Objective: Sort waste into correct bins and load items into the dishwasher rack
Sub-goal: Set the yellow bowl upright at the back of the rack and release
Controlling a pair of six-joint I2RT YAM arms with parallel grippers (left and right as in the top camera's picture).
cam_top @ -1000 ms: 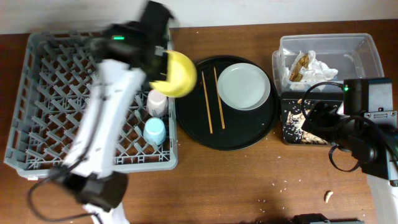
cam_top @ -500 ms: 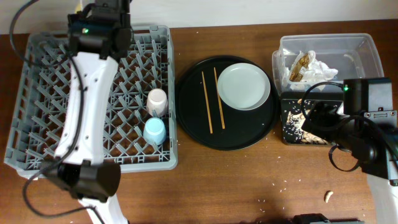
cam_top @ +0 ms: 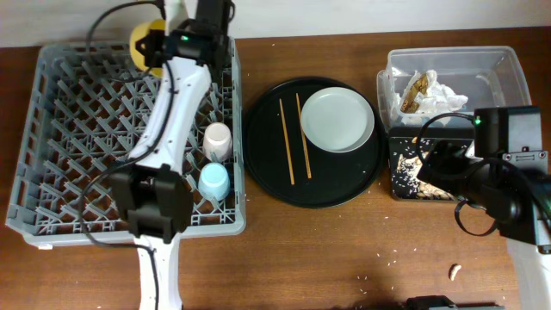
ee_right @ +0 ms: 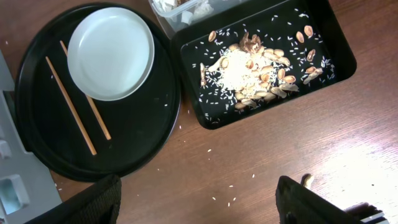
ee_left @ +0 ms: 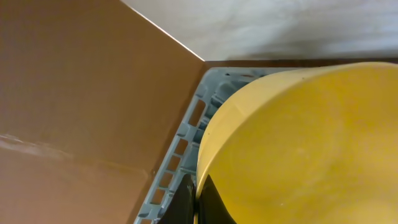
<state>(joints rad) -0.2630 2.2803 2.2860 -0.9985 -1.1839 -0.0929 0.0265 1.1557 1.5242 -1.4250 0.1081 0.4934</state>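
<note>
L end effector [cam_top: 157, 45] clenched on yellow bowl [ee_left: 298, 143] rim; bowl stands on edge (facing unclear) at rack's [cam_top: 52, 172] far edge.

Our backdrop
We see a large round black plastic tray [cam_top: 340, 181] centred on the brown wooden table [cam_top: 301, 258]; a white wall [cam_top: 387, 17] meets the table's far edge.
</note>
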